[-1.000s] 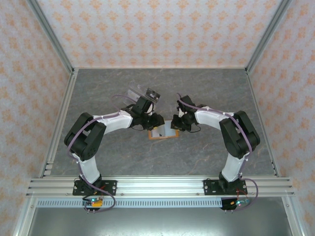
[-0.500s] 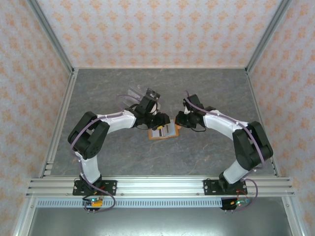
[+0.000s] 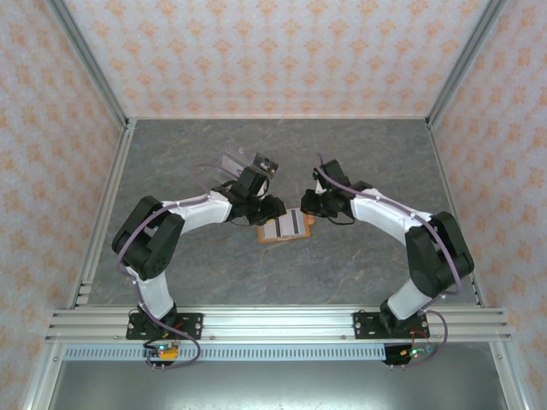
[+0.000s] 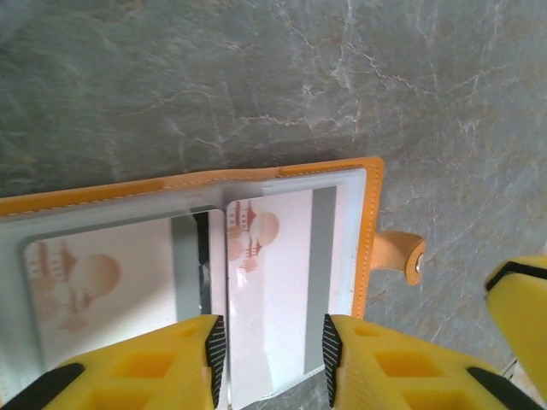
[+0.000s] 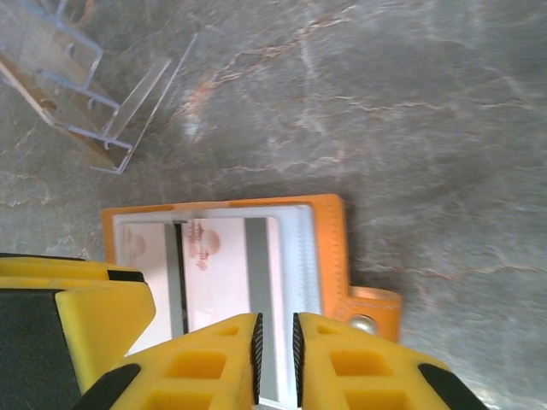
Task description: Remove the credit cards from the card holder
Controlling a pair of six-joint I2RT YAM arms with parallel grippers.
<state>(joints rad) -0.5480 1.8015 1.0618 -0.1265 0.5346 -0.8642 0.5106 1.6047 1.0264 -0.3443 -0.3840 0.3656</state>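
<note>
a grey marbled table [image 3: 359,154] is enclosed by walls [image 3: 273,51] papered in a pale orange floral pattern, and an aluminium rail [image 3: 273,318] is set along the near edge. the card holder [image 4: 373,231] is laid open and flat near the middle of the table, between the two arms. its orange rim is seen around grey, clear-looking pockets, and an orange strap [image 4: 400,256] with a metal snap is stuck out from its side.

two credit cards [image 4: 273,282] are seen side by side in the pockets. both are pale, and each is printed in tan with a pagoda-like building and a round shape, with a grey stripe along one side. any lettering on them is too small to be read.

the left gripper [image 4: 273,342] is set low over the holder with its jaws partly parted. one card is seen in the gap between the black pads, and whether it is gripped cannot be told. the right gripper [image 5: 276,329] is raised above the strap side of the holder with its jaws almost closed, so that only a thin slit is left. nothing is seen clamped in it.

a clear plastic piece [image 5: 77,85] is stood on the table beyond the holder, apart from it.
</note>
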